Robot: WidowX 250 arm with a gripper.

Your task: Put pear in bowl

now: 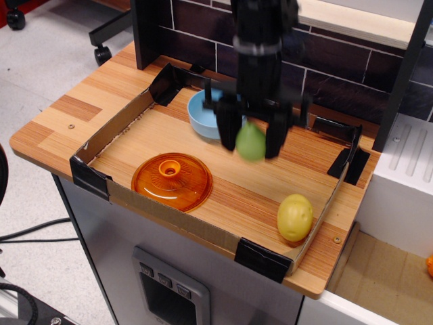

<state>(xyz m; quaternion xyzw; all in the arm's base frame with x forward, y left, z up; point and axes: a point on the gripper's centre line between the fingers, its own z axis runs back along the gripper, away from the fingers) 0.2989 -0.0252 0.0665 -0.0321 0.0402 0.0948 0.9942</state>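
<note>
We see the gripper at upper centre, its dark fingers closed on the pear, a smooth, light-green, slightly blurred fruit held clear above the wooden surface. The light-blue bowl sits just left behind it.

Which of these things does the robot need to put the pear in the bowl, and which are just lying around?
Needed for the job:
pear, held up off the board in the gripper
bowl, light blue, at the back of the tray

Just lying around:
orange lid, flat with a knob
yellow potato, near the front right corner
</note>
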